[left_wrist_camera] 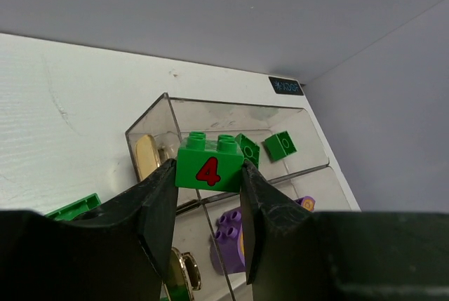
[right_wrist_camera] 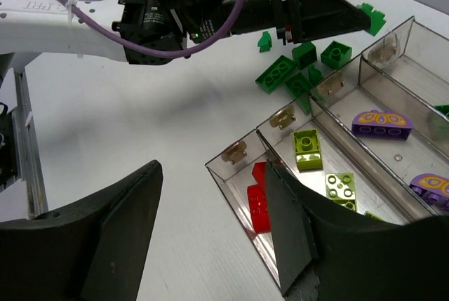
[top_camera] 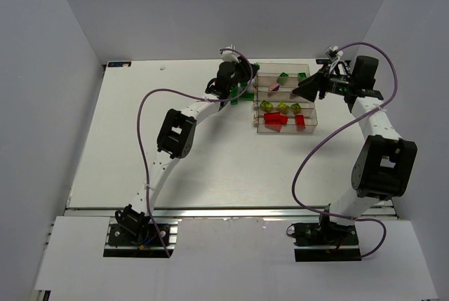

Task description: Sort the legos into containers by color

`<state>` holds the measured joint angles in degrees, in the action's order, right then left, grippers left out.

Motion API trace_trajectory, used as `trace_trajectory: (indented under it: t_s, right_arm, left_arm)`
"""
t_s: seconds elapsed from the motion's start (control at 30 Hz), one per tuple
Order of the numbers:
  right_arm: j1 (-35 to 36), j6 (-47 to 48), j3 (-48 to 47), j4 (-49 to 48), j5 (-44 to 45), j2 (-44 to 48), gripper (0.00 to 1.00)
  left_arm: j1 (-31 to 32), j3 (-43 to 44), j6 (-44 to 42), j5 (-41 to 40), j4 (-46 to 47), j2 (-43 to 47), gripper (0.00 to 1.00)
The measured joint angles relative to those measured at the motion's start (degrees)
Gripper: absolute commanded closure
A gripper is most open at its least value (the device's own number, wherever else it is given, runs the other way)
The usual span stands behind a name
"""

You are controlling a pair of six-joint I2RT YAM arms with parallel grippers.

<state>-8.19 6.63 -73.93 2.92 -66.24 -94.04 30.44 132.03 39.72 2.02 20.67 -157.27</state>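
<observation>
My left gripper (left_wrist_camera: pixel 209 176) is shut on a green lego marked with a red 4 (left_wrist_camera: pixel 208 168), held above the near end of the clear containers (left_wrist_camera: pixel 231 103). Below it, the far bin holds two green legos (left_wrist_camera: pixel 280 144) and the bin beside it holds a purple one (left_wrist_camera: pixel 228 234). From above, the left gripper (top_camera: pixel 240 92) is at the containers' (top_camera: pixel 289 132) left end. My right gripper (top_camera: pixel 306 91) hangs open over their right side. In the right wrist view the right gripper (right_wrist_camera: pixel 212 175) is empty above the end of the bin holding red legos (right_wrist_camera: pixel 258 201).
Several loose green legos (right_wrist_camera: pixel 282 74) lie on the table by the containers' left end, under the left arm. One bin holds yellow-green legos (right_wrist_camera: pixel 307 149), another purple ones (right_wrist_camera: pixel 382 124). White walls enclose the table. A green piece (left_wrist_camera: pixel 70 210) lies on the table left of the left gripper.
</observation>
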Motion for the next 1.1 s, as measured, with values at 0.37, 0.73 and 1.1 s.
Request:
trace_trajectory:
  t_s: [0.37,0.73,1.1]
  right_arm:
    - [0.0,-0.3,1.7,-0.2,0.0,0.2,0.30]
    - [1.7,-14.9,-7.1,0.2,7.8,-5.9,0.28]
    - [8.4,-33.0,-25.9,8.4,7.5,-16.6,0.27]
  left_arm:
    - [0.0,0.4,1.0,0.4,2.3,0.0,1.00]
    - [-0.2,-28.6,-0.6,13.5,16.7,17.6,1.00]
    - [1.2,-63.5,-17.6,27.1,35.4,50.8,1.00]
